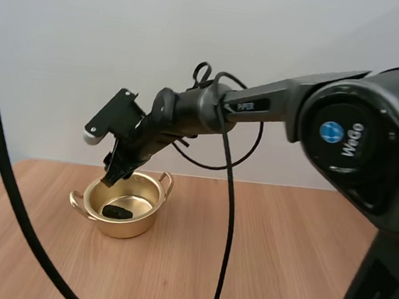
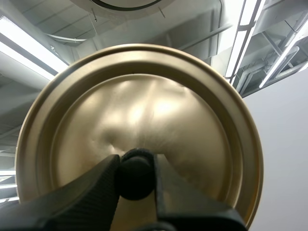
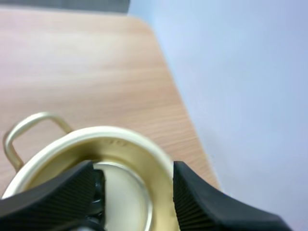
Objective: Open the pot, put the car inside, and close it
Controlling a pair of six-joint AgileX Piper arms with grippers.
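Right hand (image 1: pixel 111 174) hangs open, car (image 1: pixel 117 212) in the pot (image 1: pixel 128 229) just below. Left hand (image 2: pixel 136 166) pinches the lid (image 2: pixel 144 96) by its knob (image 2: pixel 136 182).

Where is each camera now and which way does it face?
High view: behind and above the bases, facing forward and down at the table; right arm and right gripper above the pot holding the car.
Left wrist view: on the left arm, tilted upward; left gripper pinches the lid by its knob.
Right wrist view: on the right arm, facing down into the pot between its open fingers.
Shared: high and right wrist both show the pot.
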